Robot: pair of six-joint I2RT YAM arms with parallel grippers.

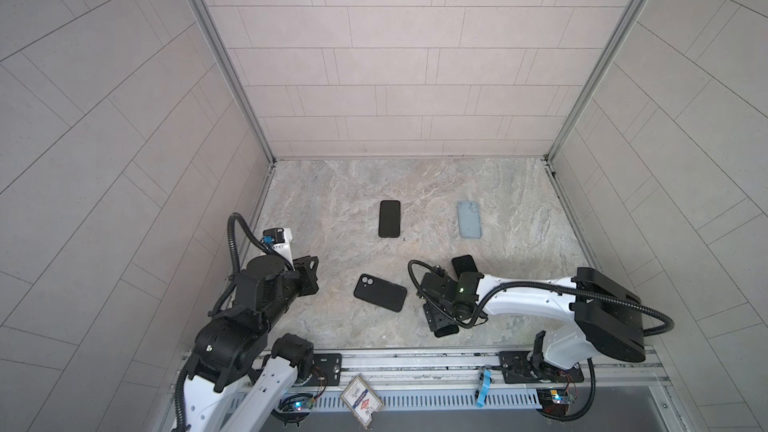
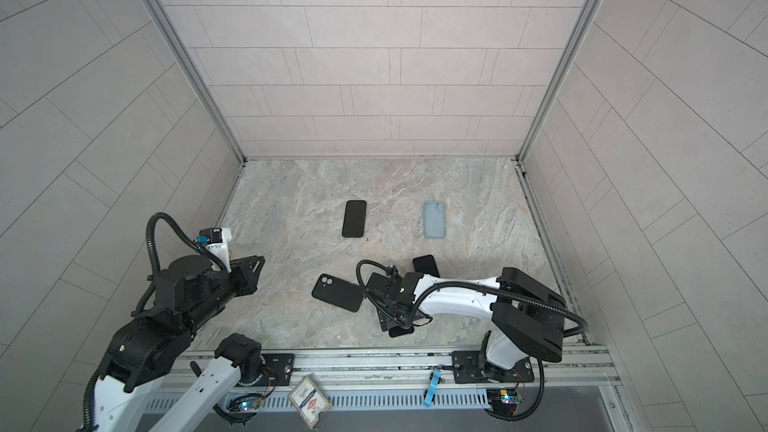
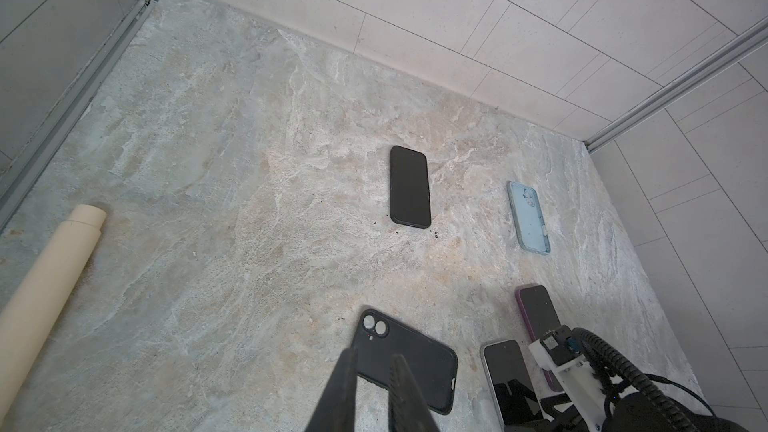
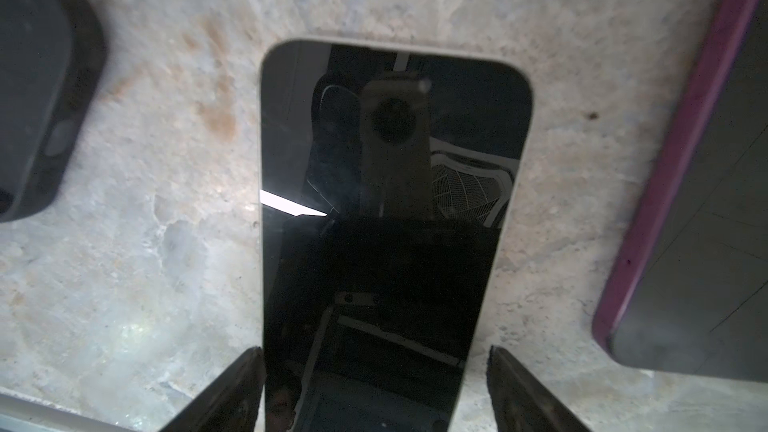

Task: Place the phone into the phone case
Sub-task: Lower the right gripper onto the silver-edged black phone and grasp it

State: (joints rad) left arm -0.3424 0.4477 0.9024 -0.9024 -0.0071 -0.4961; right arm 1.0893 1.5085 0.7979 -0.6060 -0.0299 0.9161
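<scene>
- Right wrist view: your right gripper point(image 4: 374, 352) is low over the phone point(image 4: 386, 201), which lies flat and screen up on the marble table point(image 4: 145, 160), its pale rim showing.
- One end of the phone runs between the two fingers point(image 4: 232, 388). One finger sits against a long edge, and the other stands just off the opposite edge, with a sliver of table showing between.
- So your right jaws are spread and straddle the phone; they are not clamped on it.
- In both top views most of the phone point(image 1: 448, 331) is hidden under the gripper. Only one dark end shows, toward the front rail.
- The light blue case point(image 1: 469, 220) lies empty, hollow side up, toward the back wall and well apart from the phone.
- A purple-cased phone point(image 4: 706, 243) lies beside the phone on one side and an empty black phone point(image 3: 428, 363) case on the other. Neither touches it.
- Your left gripper point(image 3: 375, 354) sits at the left of the table, apart from the black phone case. Its fingers are narrowly parted — nothing lies between them.
- A black phone point(image 1: 389, 219) lies screen up, left of the light blue case.
</scene>
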